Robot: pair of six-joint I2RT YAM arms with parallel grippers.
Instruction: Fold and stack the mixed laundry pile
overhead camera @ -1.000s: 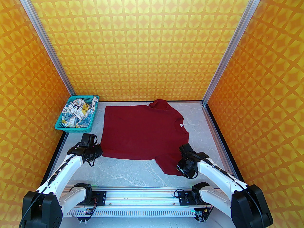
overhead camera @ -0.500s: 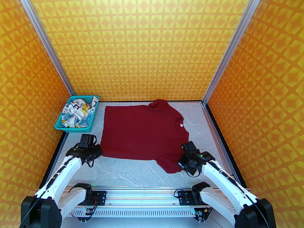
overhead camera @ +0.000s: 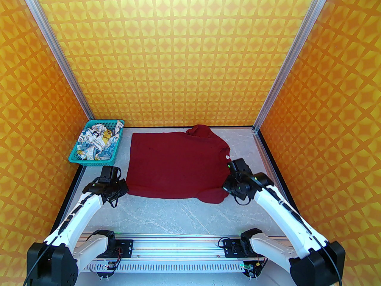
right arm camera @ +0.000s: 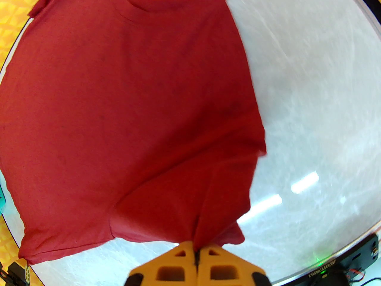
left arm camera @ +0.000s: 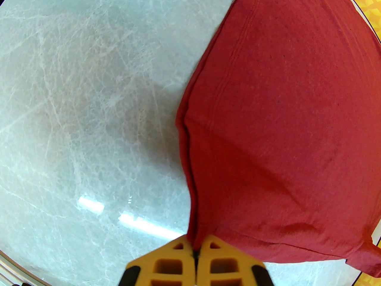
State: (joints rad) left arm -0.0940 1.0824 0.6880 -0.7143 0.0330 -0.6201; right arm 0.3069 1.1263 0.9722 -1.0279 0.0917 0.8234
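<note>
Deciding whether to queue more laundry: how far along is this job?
Done: the dark red T-shirt lies spread on the table. In hand: the left gripper and right gripper are both shut on its near side. Left: every fold, plus the printed white garment, crumpled in the teal basket; nothing stacked.

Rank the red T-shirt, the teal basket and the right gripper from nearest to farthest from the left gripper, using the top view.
1. Red T-shirt: its near-left corner is pinched in the left gripper.
2. Teal basket: far-left corner, just beyond.
3. Right gripper: across the shirt, right side.
</note>
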